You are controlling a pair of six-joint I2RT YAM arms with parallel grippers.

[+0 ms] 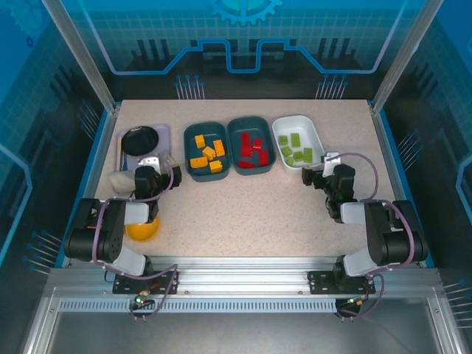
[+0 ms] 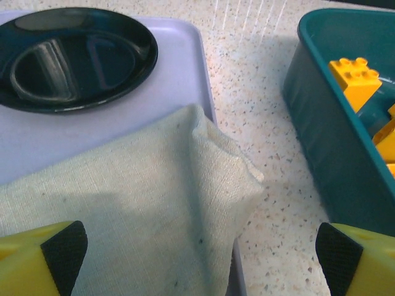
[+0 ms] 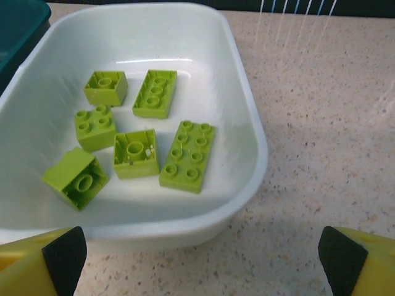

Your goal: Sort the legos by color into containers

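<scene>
Three bins stand in a row at mid table. The left teal bin [image 1: 205, 125] holds several orange-yellow legos [image 1: 209, 153], the middle teal bin [image 1: 249, 120] several red legos [image 1: 253, 151], and the white bin [image 1: 297, 118] several light green legos [image 1: 296, 151]. My left gripper [image 1: 147, 166] is open and empty over a pale cloth [image 2: 142, 209], left of the orange bin's wall [image 2: 321, 135], where an orange brick [image 2: 355, 77] shows. My right gripper [image 1: 318, 171] is open and empty just short of the white bin's near rim [image 3: 256, 148], with the green bricks [image 3: 188, 154] lying loose inside.
A black round plate [image 2: 68, 55] sits on a grey tray [image 2: 179, 80] at the back left, and the cloth [image 1: 122, 181] drapes over the tray's near edge. A yellow bowl [image 1: 142, 230] lies under the left arm. Bare speckled tabletop [image 1: 251, 214] stretches between the arms.
</scene>
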